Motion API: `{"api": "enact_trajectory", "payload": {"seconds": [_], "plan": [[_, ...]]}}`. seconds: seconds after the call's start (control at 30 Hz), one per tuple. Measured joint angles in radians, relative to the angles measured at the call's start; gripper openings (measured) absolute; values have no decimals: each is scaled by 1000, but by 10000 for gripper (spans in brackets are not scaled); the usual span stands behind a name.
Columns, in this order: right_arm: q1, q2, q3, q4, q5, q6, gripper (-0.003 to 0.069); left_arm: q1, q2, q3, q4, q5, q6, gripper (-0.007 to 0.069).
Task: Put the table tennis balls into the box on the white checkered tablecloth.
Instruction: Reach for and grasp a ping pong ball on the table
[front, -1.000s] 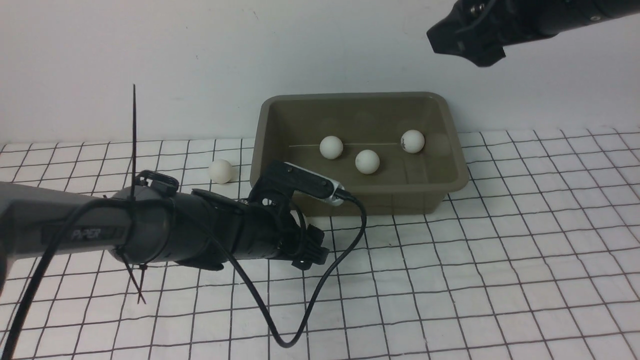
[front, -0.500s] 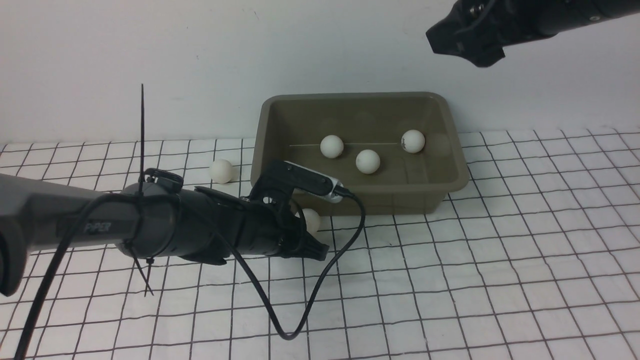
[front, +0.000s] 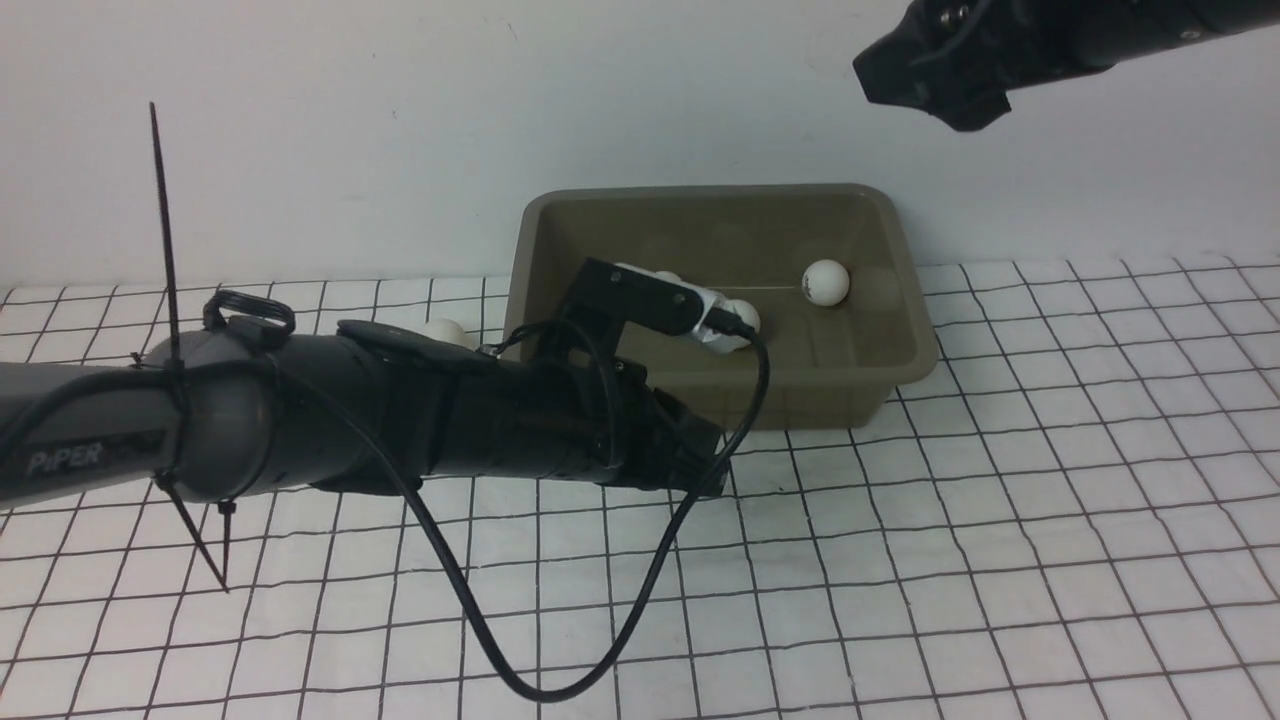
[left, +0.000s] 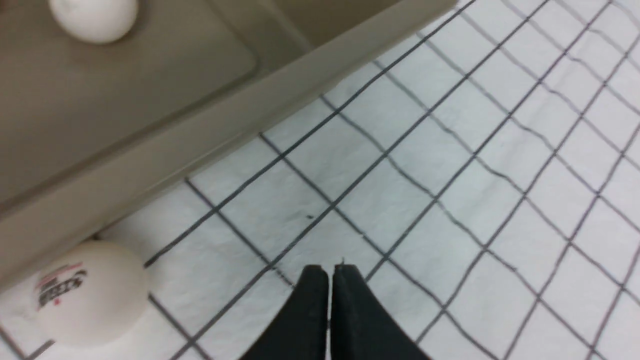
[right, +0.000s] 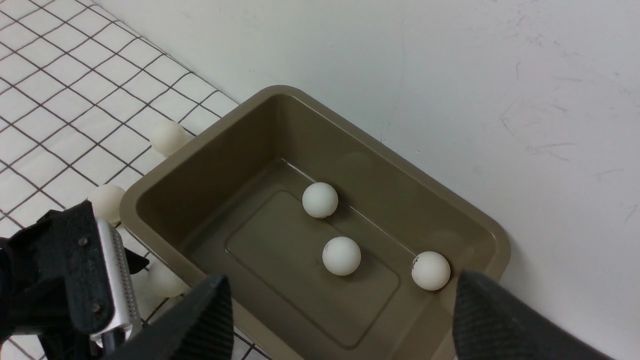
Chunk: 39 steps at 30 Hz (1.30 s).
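The olive-grey box (front: 720, 200) stands on the white checkered tablecloth (front: 1000, 500) against the wall. Three table tennis balls lie inside it (right: 320, 200), (right: 341, 256), (right: 430, 270). Three more rest on the cloth beside its walls (right: 169, 137), (right: 106, 201), (right: 165, 280). My left gripper (left: 329, 272) is shut with nothing between its fingers, low over the cloth just in front of the box. A logo-printed ball (left: 90, 292) lies off to its side against the box wall (left: 200, 145). My right gripper (right: 341, 279) hangs open high above the box.
The white wall rises directly behind the box. My left arm (front: 400, 420) and its black cable (front: 640, 600) reach across the cloth in front of the box and hide part of it in the front view.
The left gripper has shut on nothing and slid right along the box front, rising slightly. The ball beside its fingers stayed on the cloth. The right arm has not moved.
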Motion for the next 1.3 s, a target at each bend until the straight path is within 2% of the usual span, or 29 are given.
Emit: {"api": "enact_trajectory", "payload": {"seconds": [0.17,0.27,0.33,0.37,0.43,0.5,0.57,0.67,0.8,1.0,1.3], "plan": [[0,1,0,0,-13,0,536,0,0,0,3,2,0,3],[0,1,0,-11,-15,0,536,0,0,0,24,2,0,47],[0,1,0,-27,-16,0,536,0,0,0,64,2,0,110],[0,1,0,-32,-17,0,536,0,0,0,96,1,-1,171],[0,1,0,-43,-18,0,536,0,0,0,140,-6,-27,246],[0,1,0,-49,-18,0,536,0,0,1,191,-35,-100,383],[0,1,0,-49,-18,0,536,0,0,1,240,-70,-175,483],[0,1,0,-49,-18,0,536,0,0,1,340,-124,-276,568],[0,1,0,-49,-18,0,536,0,0,1,402,-166,-324,565],[0,1,0,-49,-19,0,536,0,0,2,408,-201,-334,522],[0,1,0,-49,-28,0,536,0,29,2,402,-265,-335,520]]}}
